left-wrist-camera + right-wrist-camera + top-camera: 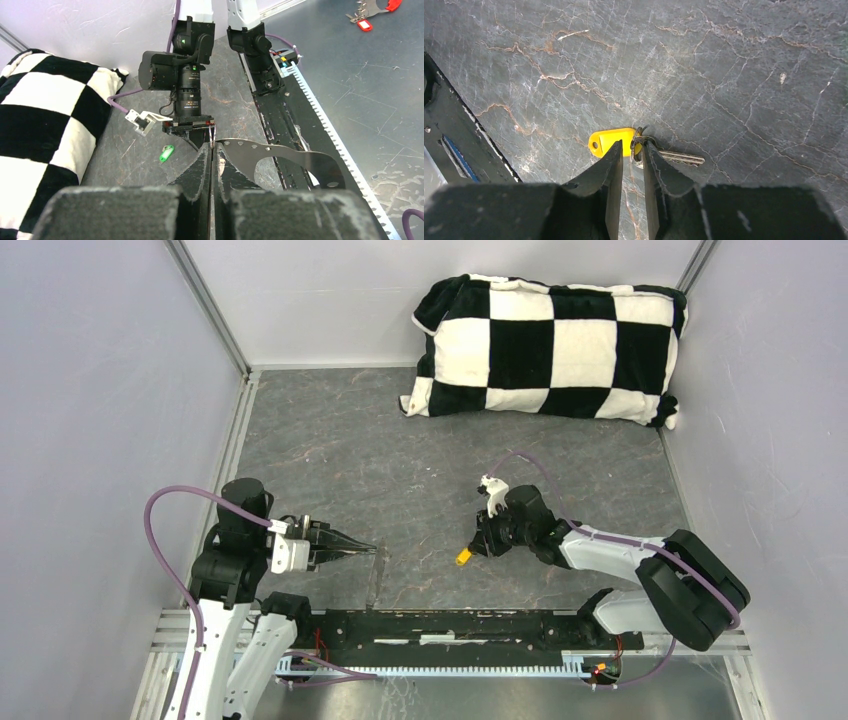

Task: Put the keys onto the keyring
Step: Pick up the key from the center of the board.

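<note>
Right gripper (632, 150), jaws a sliver apart astride yellow key's (611, 141) split ring (638, 146) just beyond base rail (450, 625), bite unclear; key looks light and slick, best taken by plastic head; left gripper (366, 546) pinches flat metal keyring (378, 575) above rail.

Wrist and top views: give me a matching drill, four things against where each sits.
Things:
1. yellow key
2. green key
3. keyring
4. checkered pillow

Places:
a. pinched in the left gripper
b. on the table at the tips of the right gripper
c. against the back wall
d. lying loose on the table, nothing touching it

Pairs: 1-b, 2-d, 3-a, 4-c
</note>
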